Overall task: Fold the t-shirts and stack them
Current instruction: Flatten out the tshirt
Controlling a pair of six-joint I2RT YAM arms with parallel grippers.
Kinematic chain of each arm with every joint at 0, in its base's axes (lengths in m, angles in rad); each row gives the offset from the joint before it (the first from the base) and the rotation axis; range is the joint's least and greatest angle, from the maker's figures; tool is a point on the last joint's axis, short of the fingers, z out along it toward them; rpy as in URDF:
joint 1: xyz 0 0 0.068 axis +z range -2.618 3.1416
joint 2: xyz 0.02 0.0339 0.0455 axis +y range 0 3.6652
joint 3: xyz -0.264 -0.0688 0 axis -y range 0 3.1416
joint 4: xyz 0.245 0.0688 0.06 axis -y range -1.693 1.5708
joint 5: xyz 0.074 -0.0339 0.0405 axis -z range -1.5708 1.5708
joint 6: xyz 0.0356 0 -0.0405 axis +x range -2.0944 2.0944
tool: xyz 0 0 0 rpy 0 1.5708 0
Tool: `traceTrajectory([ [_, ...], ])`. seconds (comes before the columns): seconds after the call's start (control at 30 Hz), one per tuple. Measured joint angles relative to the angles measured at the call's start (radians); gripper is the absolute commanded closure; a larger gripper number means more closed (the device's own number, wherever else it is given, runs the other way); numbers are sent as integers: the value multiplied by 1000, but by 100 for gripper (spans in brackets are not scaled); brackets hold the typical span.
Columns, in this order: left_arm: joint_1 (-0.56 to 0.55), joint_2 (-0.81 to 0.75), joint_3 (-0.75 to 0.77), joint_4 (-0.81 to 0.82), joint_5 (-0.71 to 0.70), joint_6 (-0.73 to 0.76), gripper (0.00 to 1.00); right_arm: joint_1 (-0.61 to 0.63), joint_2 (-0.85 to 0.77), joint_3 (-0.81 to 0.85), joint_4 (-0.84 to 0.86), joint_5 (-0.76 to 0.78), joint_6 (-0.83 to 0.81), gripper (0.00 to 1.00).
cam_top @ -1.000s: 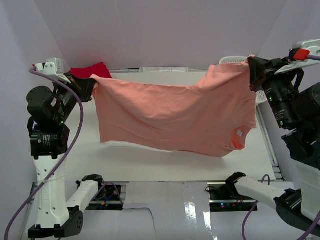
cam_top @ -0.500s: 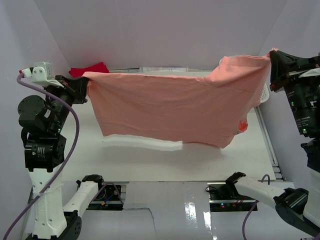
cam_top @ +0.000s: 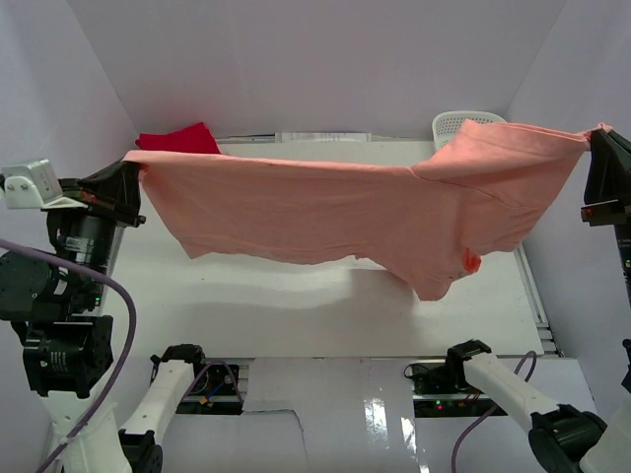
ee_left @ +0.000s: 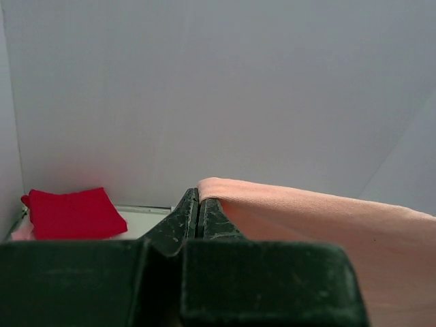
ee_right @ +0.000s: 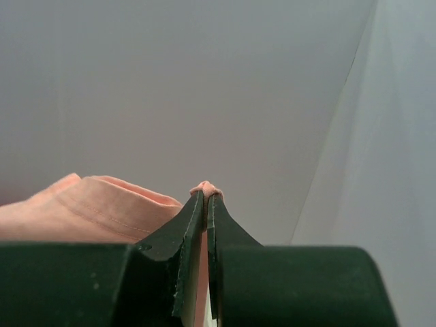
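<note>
A large salmon-pink t-shirt (cam_top: 365,212) hangs stretched in the air across the table, held at both ends. My left gripper (cam_top: 133,172) is shut on its left corner; the left wrist view shows the cloth (ee_left: 320,218) draped off the closed fingertips (ee_left: 197,197). At the far right, my right gripper (cam_top: 595,146) is shut on the other corner, a small tuft of cloth (ee_right: 206,187) poking above the pinched fingers. A folded bright red t-shirt (cam_top: 179,139) lies at the back left corner (ee_left: 71,212). A sliver of pale pink cloth (ee_left: 20,233) lies under it.
A white lattice basket (cam_top: 463,122) stands at the back right, mostly hidden behind the hanging shirt. The white table (cam_top: 296,315) lies below the shirt. White walls close in on the left, back and right.
Both arms moved outward and up, pulling the salmon-pink t-shirt wider and flatter. Its lower edge has risen higher above the table.
</note>
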Motion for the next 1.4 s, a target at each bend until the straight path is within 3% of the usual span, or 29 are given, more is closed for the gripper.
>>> traceTrajectory([
  [0.13,0,6,71,1,-47,13,100,-214,-48,-34,40,-187,76,92],
  [0.27,0,4,93,9,-70,13,100,-441,-123,-177,195,-449,243,92],
  [0.37,0,-9,79,7,-89,13,100,-486,-153,-286,291,-606,386,92],
  [0.53,0,-64,16,0,-117,13,100,-491,-121,-301,330,-738,504,92],
  [0.87,0,-122,-29,0,-137,16,100,-491,-138,-279,365,-792,555,92],
  [1.1,-7,-121,-11,11,-163,19,100,-491,-92,-68,362,-767,530,92],
  [1.23,-9,-137,-9,33,-190,18,100,-491,-121,-42,422,-728,512,92],
  [1.4,-10,-219,-123,49,-245,3,100,-491,-146,-35,460,-697,505,92],
])
